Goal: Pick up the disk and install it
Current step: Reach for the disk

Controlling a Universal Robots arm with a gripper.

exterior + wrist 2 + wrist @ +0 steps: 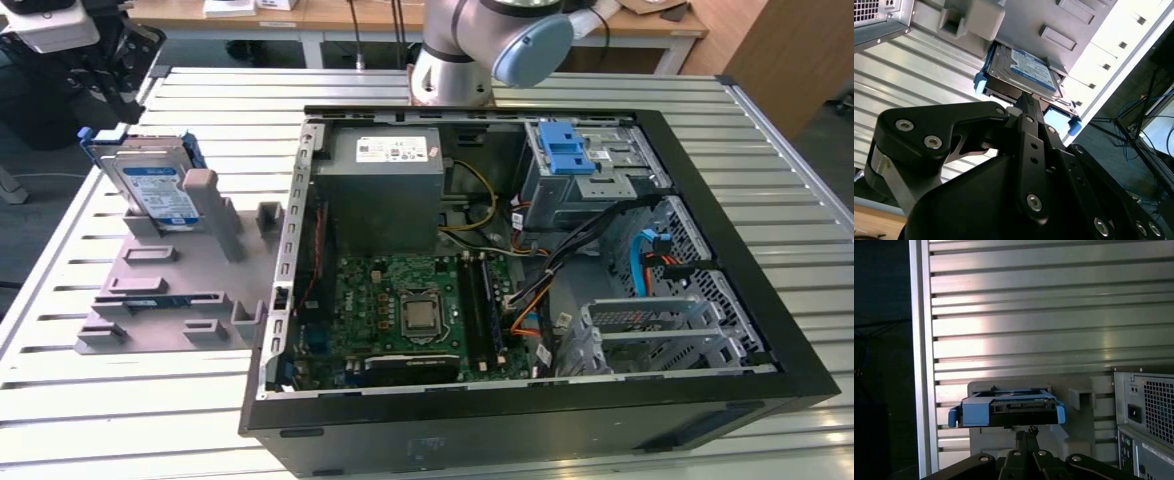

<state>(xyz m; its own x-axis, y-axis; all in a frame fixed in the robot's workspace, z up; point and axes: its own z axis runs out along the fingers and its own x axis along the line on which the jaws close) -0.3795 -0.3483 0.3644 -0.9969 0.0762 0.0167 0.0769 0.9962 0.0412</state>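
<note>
The disk (154,187), a silver drive with a white-and-blue label in a blue frame, stands tilted in a grey holder (174,290) at the exterior view's left. My gripper (1027,101) is shut with nothing between its fingers. Its tips sit just short of the disk's (1026,70) connector edge. In the first wrist view the gripper (1027,432) points at the lower edge of the disk (1006,412), close to it but apart. The arm's black and white end (94,60) hangs over the table's far left corner in the exterior view.
An open computer case (747,250) lies on the slatted aluminium table (120,400). Inside it are a grey power supply (387,180), a green motherboard (414,300), loose cables and a drive cage with a blue latch (567,150). The case's rear panel (1146,410) stands beside the holder.
</note>
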